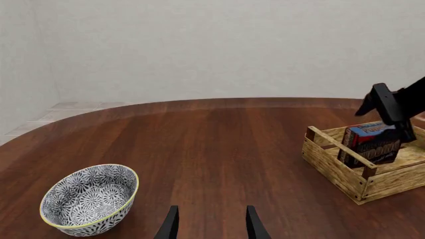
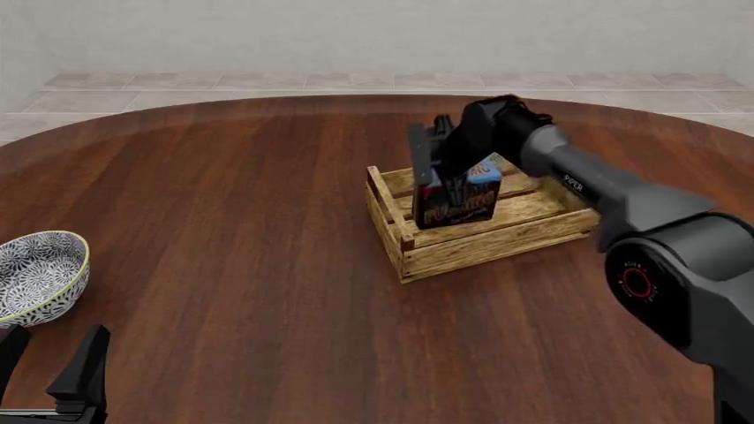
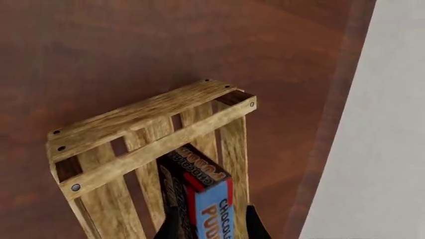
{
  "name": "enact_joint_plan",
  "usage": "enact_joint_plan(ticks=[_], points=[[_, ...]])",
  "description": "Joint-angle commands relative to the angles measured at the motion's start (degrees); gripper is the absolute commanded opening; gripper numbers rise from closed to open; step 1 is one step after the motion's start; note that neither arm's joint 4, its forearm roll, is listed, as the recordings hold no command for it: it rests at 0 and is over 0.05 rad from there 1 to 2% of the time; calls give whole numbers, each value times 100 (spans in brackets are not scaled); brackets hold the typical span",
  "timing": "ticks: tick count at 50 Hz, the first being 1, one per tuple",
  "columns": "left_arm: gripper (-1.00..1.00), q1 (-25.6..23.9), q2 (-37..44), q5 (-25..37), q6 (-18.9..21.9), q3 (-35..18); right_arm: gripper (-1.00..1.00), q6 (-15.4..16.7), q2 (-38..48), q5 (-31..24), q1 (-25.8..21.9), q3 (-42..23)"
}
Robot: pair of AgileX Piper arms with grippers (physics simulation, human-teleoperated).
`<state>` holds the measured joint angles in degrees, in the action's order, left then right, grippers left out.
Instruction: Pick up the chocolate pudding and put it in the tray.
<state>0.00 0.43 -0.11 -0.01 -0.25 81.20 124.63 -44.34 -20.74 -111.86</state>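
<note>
Your right gripper reaches over the tray, fingers spread open at the chocolate pudding, which sits upright inside, directly beneath it. Your left gripper is spread wide, holding nothing, bowl just beside it.

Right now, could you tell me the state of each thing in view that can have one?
chocolate pudding: upright inside the tray, between the right gripper's fingers.
tray: on the table, holding only the pudding.
bowl: upright, empty.
right gripper: open, at the pudding.
left gripper: open, holding nothing.
</note>
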Motion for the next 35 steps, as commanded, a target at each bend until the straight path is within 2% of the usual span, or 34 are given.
enact_joint_plan(ticks=[1,16,22,35], points=[[100,0,-1,0,-2,0,100,-15,-329,-127,6,94],[100,0,1,0,0,0,100,-144,-891,-349,-95,265],[100,-1,0,0,1,0,100,-41,-1231,-288,-16,578],[100,0,0,0,-1,0,100,-129,-1943,-282,-71,1152]])
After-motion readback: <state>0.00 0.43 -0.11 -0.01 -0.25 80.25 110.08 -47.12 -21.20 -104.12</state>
